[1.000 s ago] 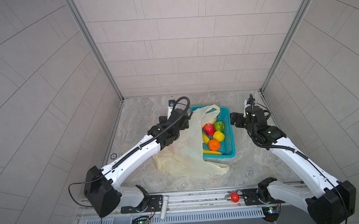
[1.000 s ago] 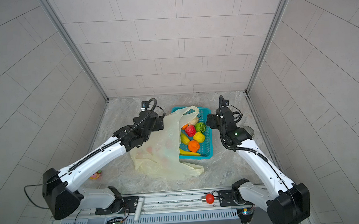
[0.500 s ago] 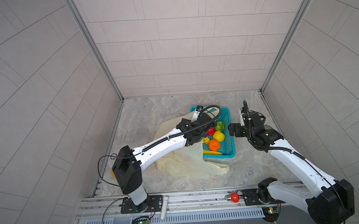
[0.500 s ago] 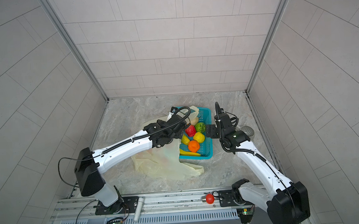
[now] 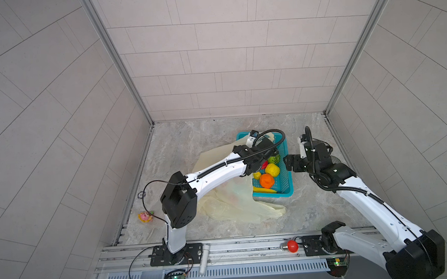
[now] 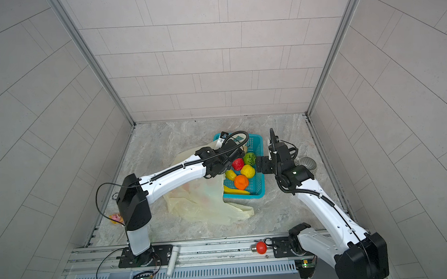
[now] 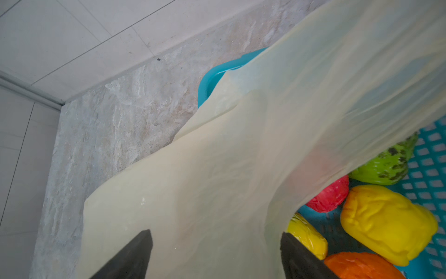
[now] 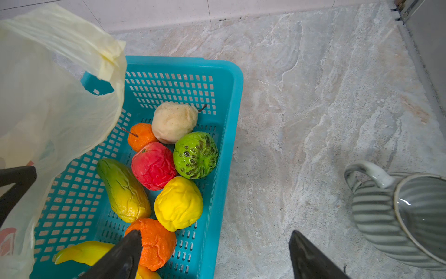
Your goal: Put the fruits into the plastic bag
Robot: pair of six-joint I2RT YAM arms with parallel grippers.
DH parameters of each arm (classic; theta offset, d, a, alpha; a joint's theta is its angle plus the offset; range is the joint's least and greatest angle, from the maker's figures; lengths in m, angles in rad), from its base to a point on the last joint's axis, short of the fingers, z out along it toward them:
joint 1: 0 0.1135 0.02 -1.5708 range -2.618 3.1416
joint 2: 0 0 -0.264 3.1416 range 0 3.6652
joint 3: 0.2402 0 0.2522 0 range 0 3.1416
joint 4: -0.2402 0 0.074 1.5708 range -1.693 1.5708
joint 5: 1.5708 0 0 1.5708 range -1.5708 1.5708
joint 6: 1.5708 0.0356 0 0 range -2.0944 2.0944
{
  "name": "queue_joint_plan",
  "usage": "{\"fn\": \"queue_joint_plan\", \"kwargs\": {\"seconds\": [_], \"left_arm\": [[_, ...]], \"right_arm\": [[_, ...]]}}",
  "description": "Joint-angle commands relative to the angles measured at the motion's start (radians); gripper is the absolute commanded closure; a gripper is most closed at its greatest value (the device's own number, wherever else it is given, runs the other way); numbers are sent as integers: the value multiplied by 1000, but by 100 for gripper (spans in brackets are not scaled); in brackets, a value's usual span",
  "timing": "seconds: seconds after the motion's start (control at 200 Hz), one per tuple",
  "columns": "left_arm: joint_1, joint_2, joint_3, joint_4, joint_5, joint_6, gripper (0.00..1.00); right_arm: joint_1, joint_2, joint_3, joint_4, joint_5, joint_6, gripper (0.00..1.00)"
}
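Observation:
The cream plastic bag lies on the floor left of the teal basket, one handle draped over the basket's far corner. In the basket lie the fruits: red, green, yellow, orange, a yellow-green long one, a pale pear, a banana. My left gripper hangs at the basket's left edge, jaws wide, with bag film stretched between them. My right gripper is open and straddles the basket's right wall.
A grey striped mug stands on the marble floor right of the basket, close to my right wrist. A red bulb sits on the front rail. A small pink toy lies by the left wall.
My left arm has swung right, from the bag's left side across it to the basket's left edge. My right gripper has edged toward the front along the basket's right wall.

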Motion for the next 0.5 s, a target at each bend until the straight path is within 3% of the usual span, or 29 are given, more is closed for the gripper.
{"fn": "queue_joint_plan", "kwargs": {"seconds": [0.0,0.17,0.335,0.425,0.49], "left_arm": [[-1,3,27,-78,-48,-29,21],[0,0,20,-74,13,-7,42],[8,-49,-18,-16,94,49,74],[49,-117,-61,38,234,64,89],[109,-177,-102,81,392,54,95]], "right_arm": [[3,-13,-7,13,-8,-7,8],[3,-14,-6,12,-10,-5,8],[3,-15,1,2,-12,-2,7],[4,-16,5,-3,-21,0,7],[6,-15,10,-6,-30,5,8]]}}
